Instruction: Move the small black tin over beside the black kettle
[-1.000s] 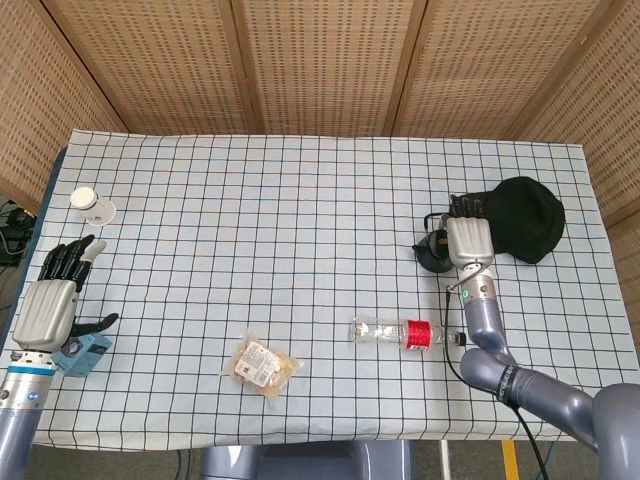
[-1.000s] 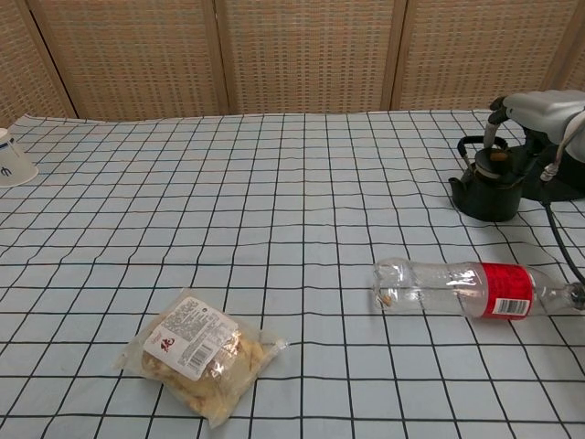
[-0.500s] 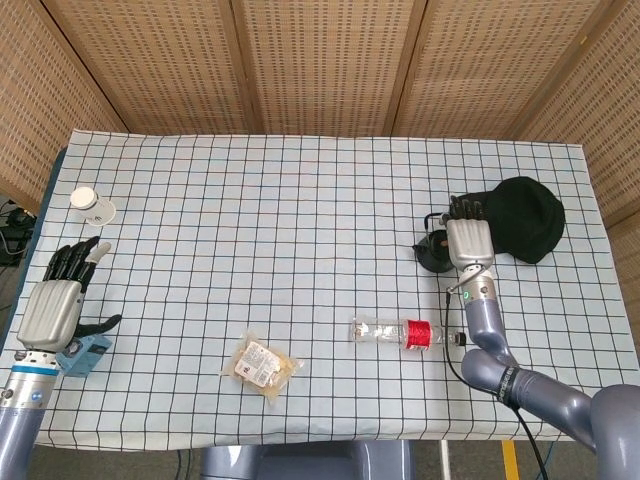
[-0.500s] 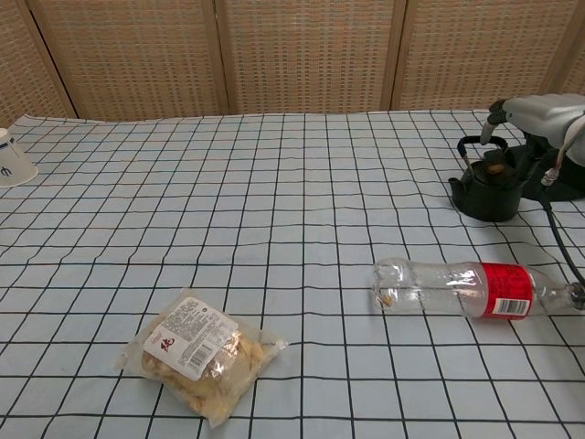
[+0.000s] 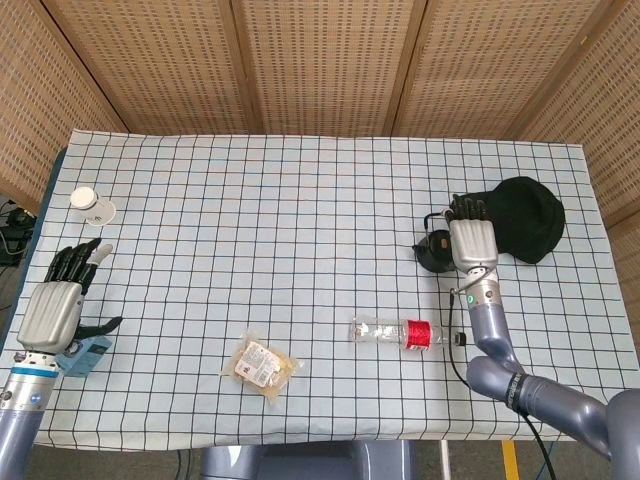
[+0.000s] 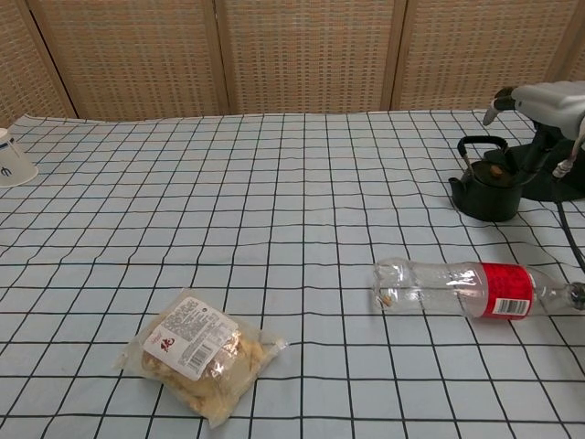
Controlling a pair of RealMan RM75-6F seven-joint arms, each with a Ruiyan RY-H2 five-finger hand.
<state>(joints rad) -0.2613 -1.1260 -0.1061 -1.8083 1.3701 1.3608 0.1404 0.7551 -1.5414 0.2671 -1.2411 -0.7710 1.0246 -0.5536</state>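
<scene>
While the left hand (image 5: 50,310) hangs slack at the table's left edge, fingers spread and holding nothing, it sits a touch lower over the blue block (image 5: 88,355) than a second ago. The cup (image 5: 92,203), packet (image 5: 265,365) and bottle (image 5: 395,331) have not moved. Further right, the kettle (image 6: 489,187) stands upright. The right hand (image 6: 547,97), which a second ago reached down to the kettle's handle, has lifted and now hovers just above it, fingers loose and apparently empty. Just behind lies a black cap (image 5: 530,215). I cannot pick out the tin: it may be hidden under that hand or lost among the dark shapes by the kettle. The rising, empty hand suggests a release just made, so the task looks near its end.
</scene>
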